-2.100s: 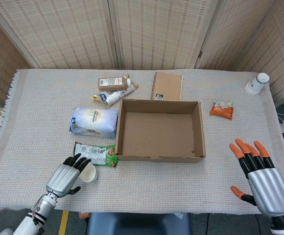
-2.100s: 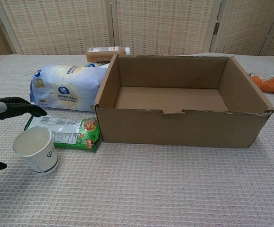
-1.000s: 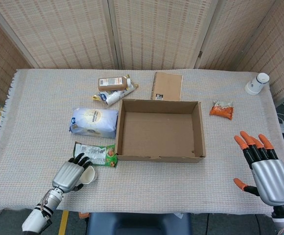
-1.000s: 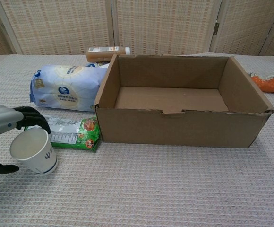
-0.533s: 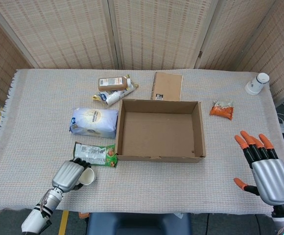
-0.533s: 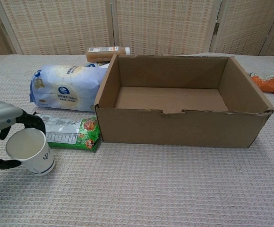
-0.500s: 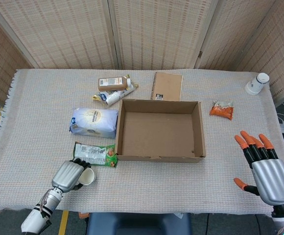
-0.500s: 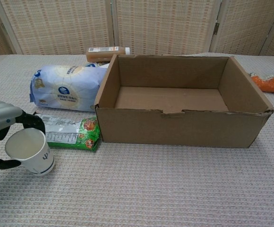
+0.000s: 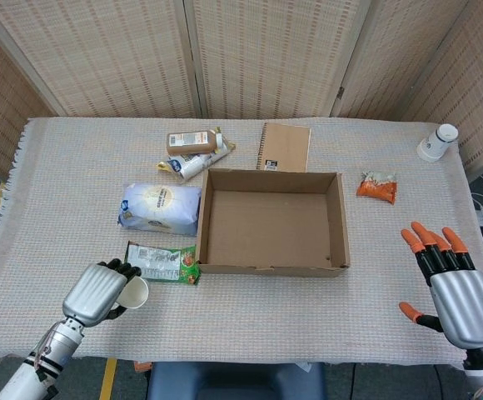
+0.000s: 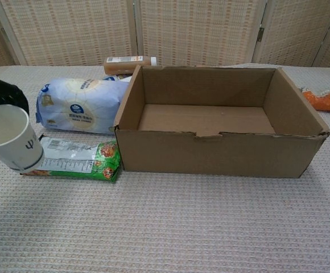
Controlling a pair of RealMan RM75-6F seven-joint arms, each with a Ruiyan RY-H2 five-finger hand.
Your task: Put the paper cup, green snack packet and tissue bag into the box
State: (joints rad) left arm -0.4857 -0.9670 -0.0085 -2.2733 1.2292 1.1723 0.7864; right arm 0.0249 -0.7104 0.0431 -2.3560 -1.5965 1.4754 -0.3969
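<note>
A white paper cup (image 10: 8, 138) with dark lettering is seen, a green snack packet (image 10: 77, 162) printed silver and red, a pale blue tissue bag (image 10: 79, 104), and a plain brown box (image 9: 272, 222).

box (image 9: 273, 221) mid counter (image 9: 75, 167); tissue bag (image 9: 160, 208) left of it, snack packet (image 9: 162, 263) in front of bag, notebook (image 9: 285, 147) behind box, paper cup (image 9: 133, 292) front-left.

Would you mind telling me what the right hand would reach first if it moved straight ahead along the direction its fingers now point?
Hard to say: the right hand points away from the robot, slightly leftward, roughly in the direction of the orange snack packet. Depth is unclear, so whether it would meet the packet or pass it and go on toward the woven screen at the back can't be told.
</note>
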